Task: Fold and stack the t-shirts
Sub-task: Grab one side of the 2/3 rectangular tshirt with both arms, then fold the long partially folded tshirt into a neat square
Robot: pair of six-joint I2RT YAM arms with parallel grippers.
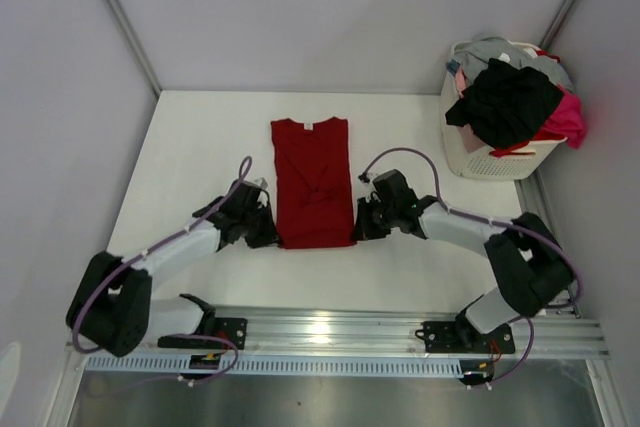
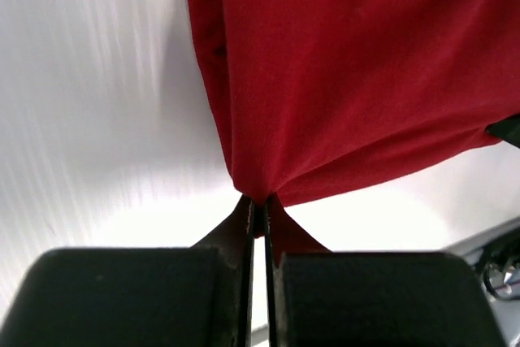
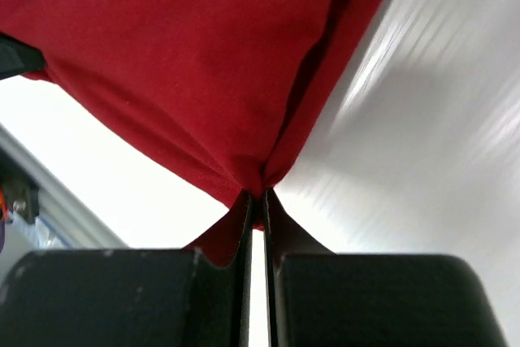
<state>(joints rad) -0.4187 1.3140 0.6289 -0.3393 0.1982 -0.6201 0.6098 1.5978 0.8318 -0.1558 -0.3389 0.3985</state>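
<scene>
A dark red t-shirt [image 1: 312, 179] lies on the white table, sides folded in to a narrow strip, collar at the far end. My left gripper [image 1: 272, 235] is shut on its near left hem corner; the left wrist view shows the cloth [image 2: 341, 79] pinched at the fingertips [image 2: 260, 205]. My right gripper [image 1: 358, 231] is shut on the near right hem corner; the right wrist view shows the cloth [image 3: 187, 62] pinched at its tips [image 3: 257, 199]. Other t-shirts, black [image 1: 505, 102], pink [image 1: 567, 117] and grey [image 1: 490, 47], are heaped in a basket.
A white laundry basket [image 1: 490, 159] stands at the table's far right corner. Grey walls close the table at the back and sides. A metal rail [image 1: 330, 332] with the arm bases runs along the near edge.
</scene>
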